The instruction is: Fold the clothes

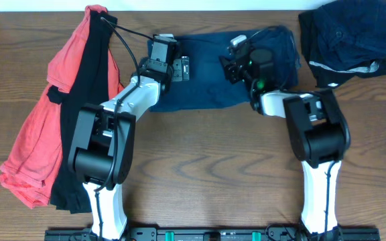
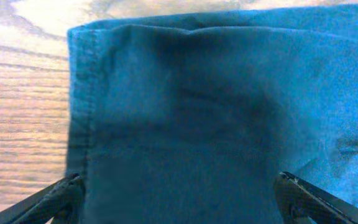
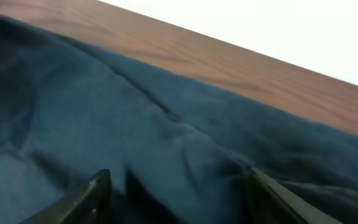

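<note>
Your left gripper (image 2: 180, 194) hung wide open over the left hem of the blue garment (image 1: 206, 87), far-centre; your right gripper (image 3: 178, 186), only partly open, was over its right end, long axis running between them.

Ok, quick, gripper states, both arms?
Left gripper: open, fingers spread over the blue garment, holding nothing.
Right gripper: partly open above the same garment, holding nothing.
</note>
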### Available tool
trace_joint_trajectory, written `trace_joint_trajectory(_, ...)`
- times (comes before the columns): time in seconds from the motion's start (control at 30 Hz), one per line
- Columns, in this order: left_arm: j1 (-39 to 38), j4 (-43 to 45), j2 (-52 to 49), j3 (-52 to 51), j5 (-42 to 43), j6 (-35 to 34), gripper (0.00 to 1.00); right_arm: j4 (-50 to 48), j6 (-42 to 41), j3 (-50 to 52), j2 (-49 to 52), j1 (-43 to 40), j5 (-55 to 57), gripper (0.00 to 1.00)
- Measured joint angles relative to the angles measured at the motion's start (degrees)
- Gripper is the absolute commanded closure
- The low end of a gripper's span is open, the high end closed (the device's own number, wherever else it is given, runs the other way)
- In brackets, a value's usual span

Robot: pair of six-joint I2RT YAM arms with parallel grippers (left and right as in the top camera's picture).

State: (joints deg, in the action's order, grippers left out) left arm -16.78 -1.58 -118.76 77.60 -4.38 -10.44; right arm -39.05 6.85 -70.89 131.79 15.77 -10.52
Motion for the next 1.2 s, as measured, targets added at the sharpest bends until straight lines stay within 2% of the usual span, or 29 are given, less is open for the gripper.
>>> trace_joint_trajectory(0.3,0.0,0.74,-4.96,0.0,0.0,0.35,0.02,-3.69,0.28,0.0,1.66,0.92,5.81,0.21)
trace_joint_trajectory(0.57,-0.15,1.2,-5.44,0.22,-0.13,0.42,0.02,-4.09,-1.22,-1.03,1.66,-1.46,7.45,0.15)
trace_joint_trajectory(0.6,-0.15,1.25,-5.51,0.26,-0.22,0.42,0.02,-4.11,-1.6,-1.33,1.66,-1.97,7.54,0.12)
trace_joint_trajectory(0.63,-0.15,1.29,-5.55,0.35,-0.28,0.42,0.02,-4.11,-1.84,-1.6,1.66,-2.51,7.56,0.02)
trace_joint_trajectory(0.67,-0.15,1.27,-5.6,0.42,-0.28,0.42,0.02,-4.11,-2.1,-1.9,1.66,-3.02,7.65,0.01)
trace_joint_trajectory(1.0,-0.09,0.31,-5.7,0.92,-0.28,1.09,0.02,-0.52,-5.75,-3.39,1.66,-9.05,7.96,0.01)
trace_joint_trajectory(1.2,0.83,-1.95,-5.64,1.68,0.07,1.62,0.02,9.75,-7.52,-3.54,-1.07,-11.19,5.99,0.01)
